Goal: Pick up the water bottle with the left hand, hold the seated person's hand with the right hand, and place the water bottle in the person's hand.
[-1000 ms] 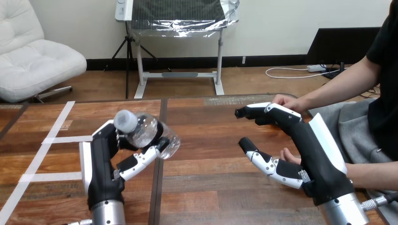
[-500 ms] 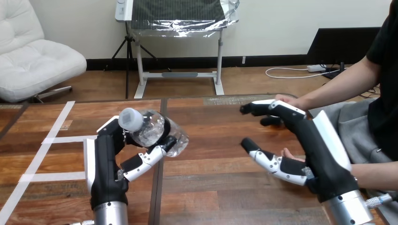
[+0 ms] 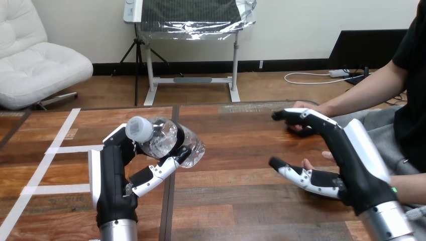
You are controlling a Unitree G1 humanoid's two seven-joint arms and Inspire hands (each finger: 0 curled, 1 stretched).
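Note:
A clear water bottle [image 3: 168, 142] with a white cap lies tilted above the wooden table [image 3: 231, 145], cap toward me. My left hand [image 3: 118, 175] is shut on it, fingers behind and thumb in front, underneath. At the right, my right hand [image 3: 351, 160] is open, its fingers [image 3: 301, 117] stretched out to the left and its thumb [image 3: 301, 178] spread below. The person's hand [image 3: 314, 163] lies between thumb and fingers, mostly hidden behind my palm; I see no finger curled round it. The person's other hand [image 3: 302, 106] is just behind my upper finger, near its knuckles.
White tape strips [image 3: 60, 149] cross the table's left part. A dark seam [image 3: 174, 120] runs down the table between my two arms. The person's forearm [image 3: 409, 185] comes in at the lower right, beside my right wrist.
My right hand has drawn to the right, toward the person, its fingers still straight. My left hand has carried the bottle a little to the right and higher.

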